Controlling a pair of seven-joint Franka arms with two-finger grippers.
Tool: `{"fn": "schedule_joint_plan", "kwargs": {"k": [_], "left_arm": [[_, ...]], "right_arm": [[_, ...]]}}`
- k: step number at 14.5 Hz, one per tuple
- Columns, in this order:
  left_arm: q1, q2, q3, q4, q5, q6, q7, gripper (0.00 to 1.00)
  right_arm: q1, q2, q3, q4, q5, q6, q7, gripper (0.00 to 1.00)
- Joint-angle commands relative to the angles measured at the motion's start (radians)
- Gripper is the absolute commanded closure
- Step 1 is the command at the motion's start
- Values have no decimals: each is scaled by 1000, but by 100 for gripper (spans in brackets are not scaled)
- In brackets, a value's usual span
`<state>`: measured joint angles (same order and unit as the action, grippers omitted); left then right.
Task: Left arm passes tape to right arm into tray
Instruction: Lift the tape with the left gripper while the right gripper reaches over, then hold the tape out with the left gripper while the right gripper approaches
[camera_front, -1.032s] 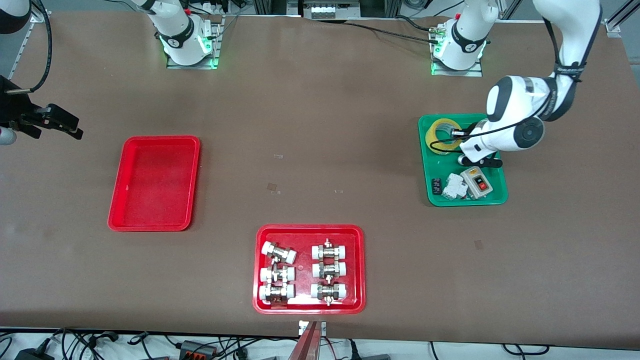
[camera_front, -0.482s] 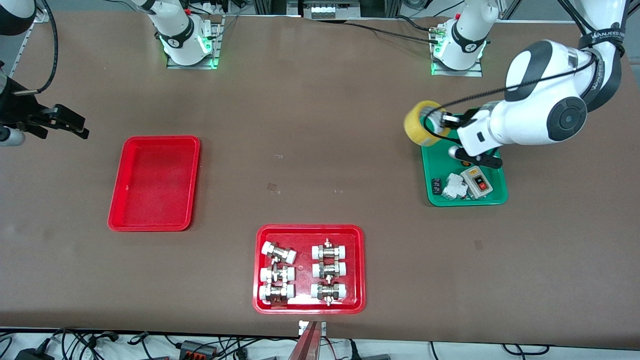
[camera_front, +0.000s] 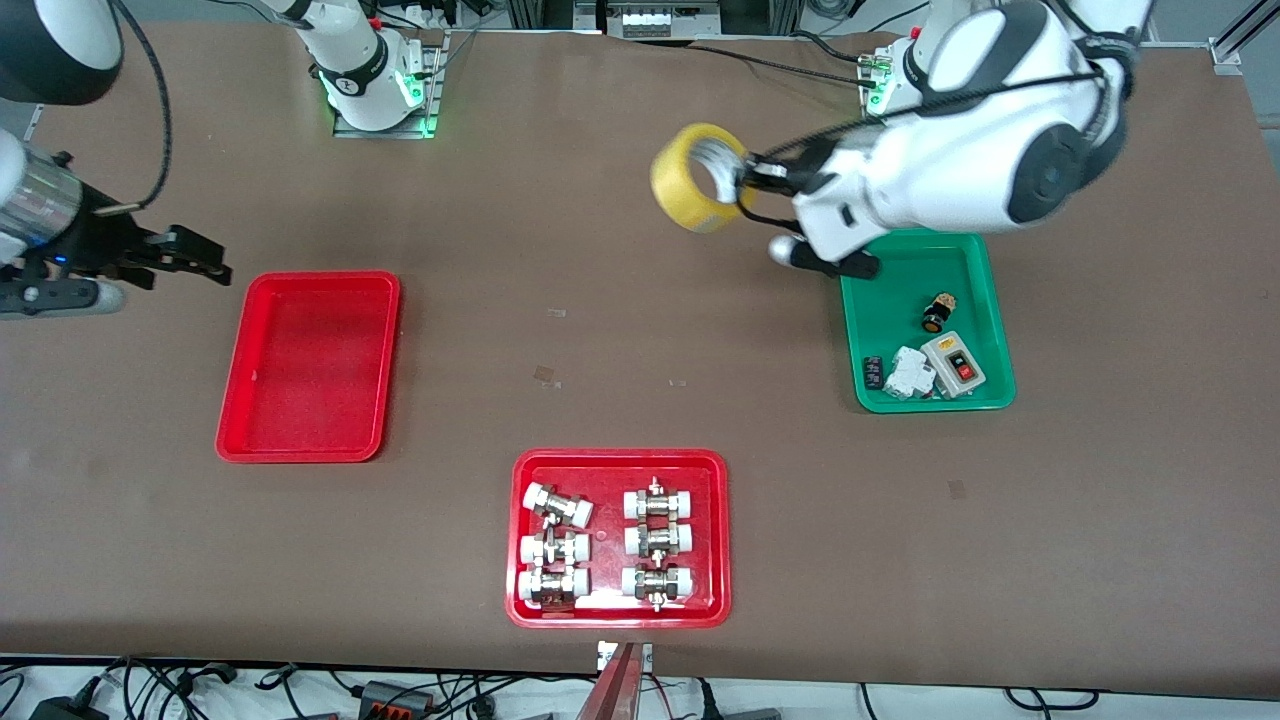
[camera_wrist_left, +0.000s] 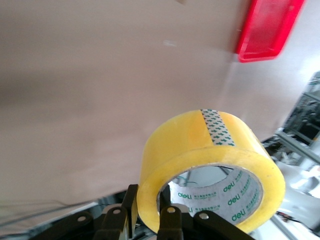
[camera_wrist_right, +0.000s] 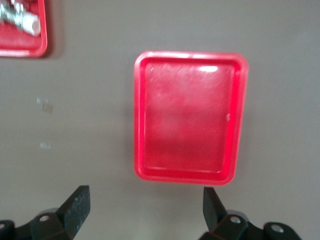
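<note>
My left gripper (camera_front: 745, 185) clamps the tape's (camera_front: 697, 178) wall, airborne over bare surface (camera_front: 620, 300). The roll looks light, stiff, probably slick; grab its free rim. My right gripper (camera_wrist_right: 145, 202) gapes, empty, beside the tray (camera_front: 232, 420).

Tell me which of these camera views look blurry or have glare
Front view: mostly sharp; the left arm around the tape is slightly motion-smeared. Left wrist view: the tape is crisp, but the table and a red tray past it are soft, with washed-out brightness at one edge. Right wrist view: the tray is hazy, with white glare on its floor.
</note>
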<state>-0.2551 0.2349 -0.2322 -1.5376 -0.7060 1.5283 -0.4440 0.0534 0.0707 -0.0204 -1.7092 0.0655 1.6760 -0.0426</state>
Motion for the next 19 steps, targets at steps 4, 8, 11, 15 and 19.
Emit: {"fn": "schedule_joint_plan", "kwargs": {"k": [4,8,11,15,19], "left_arm": [[-27,112,5,129,-104,70,-35,100],[-20,118,7,129,-155,84,-39,100],[-15,116,7,131,-155,84,-38,100],[-13,115,8,131,-153,82,-38,100],[-3,110,14,131,-156,82,-38,100]], "right_arm": [[46,67,-4,26,155,-41,-17,0],[60,78,2,29,443,-24,-19,0],[129,102,8,104,615,-1,-13,0],[203,141,8,184,816,27,-5,0],[287,168,8,184,872,115,16,0]]}}
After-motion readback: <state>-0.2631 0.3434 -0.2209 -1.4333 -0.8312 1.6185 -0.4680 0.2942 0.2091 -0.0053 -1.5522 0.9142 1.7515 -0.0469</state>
